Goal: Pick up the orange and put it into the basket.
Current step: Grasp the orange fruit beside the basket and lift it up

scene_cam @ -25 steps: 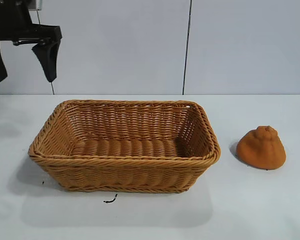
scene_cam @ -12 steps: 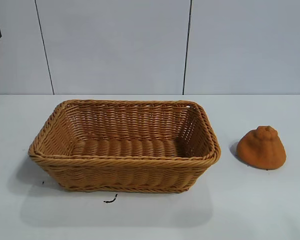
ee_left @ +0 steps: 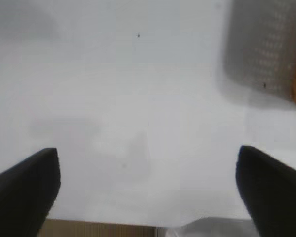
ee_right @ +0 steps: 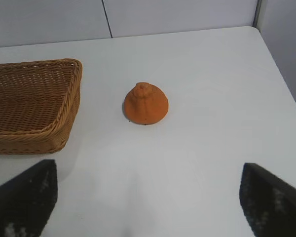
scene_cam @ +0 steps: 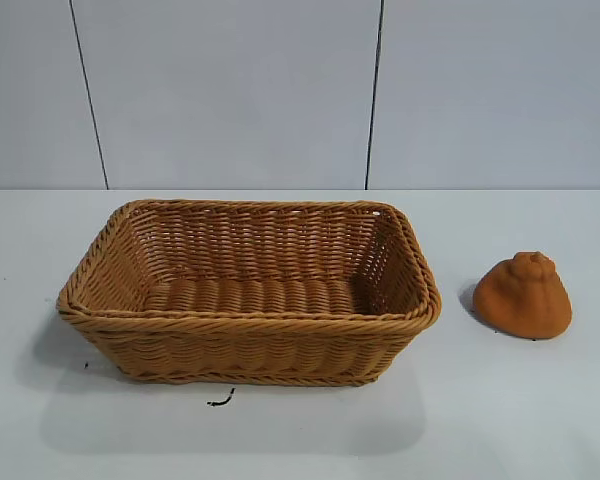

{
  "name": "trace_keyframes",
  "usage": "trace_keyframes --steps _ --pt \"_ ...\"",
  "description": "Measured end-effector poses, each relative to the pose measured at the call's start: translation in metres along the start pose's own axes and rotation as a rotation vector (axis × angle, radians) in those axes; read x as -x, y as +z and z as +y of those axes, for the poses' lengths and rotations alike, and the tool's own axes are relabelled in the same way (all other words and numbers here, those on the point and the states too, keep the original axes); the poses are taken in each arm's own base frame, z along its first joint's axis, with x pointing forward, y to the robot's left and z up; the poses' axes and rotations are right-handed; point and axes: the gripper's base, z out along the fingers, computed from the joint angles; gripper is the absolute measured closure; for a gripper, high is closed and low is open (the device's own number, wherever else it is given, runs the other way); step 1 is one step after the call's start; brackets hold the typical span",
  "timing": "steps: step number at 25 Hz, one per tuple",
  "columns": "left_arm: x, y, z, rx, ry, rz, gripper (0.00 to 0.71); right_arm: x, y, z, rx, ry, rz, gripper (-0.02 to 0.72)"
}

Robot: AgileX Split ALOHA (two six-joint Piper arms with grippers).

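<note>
L gripper [ee_left: 148, 187] gone from ext view; orange [scene_cam: 523, 295] knob-up beside basket [scene_cam: 250, 315].

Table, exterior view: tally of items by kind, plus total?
Wicker basket: 1, nothing in it
Orange: 1, on the table to the right of the basket, apart from it
Small dark scrap: 1, on the table in front of the basket
Total: 3
</note>
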Motion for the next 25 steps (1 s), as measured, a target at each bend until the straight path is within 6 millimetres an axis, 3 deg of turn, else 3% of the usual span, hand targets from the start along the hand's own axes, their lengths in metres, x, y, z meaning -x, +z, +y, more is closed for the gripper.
trace_keyframes --steps 4,10,19,25 --pt "-0.048 -0.003 0.002 -0.008 -0.002 -0.132 0.016 0.000 0.000 0.000 0.000 0.000 0.000 0.010" --pt "-0.111 0.008 -0.001 -0.081 -0.013 -0.304 0.016 0.000 0.000 0.000 0.000 0.000 -0.001 0.010" --pt "-0.159 -0.018 -0.001 -0.132 -0.011 -0.644 0.016 0.002 -0.002 0.000 0.000 0.000 -0.014 0.010" --pt "-0.184 -0.025 0.001 -0.136 -0.007 -0.811 0.016 0.032 0.003 0.001 -0.002 0.003 0.041 0.010"
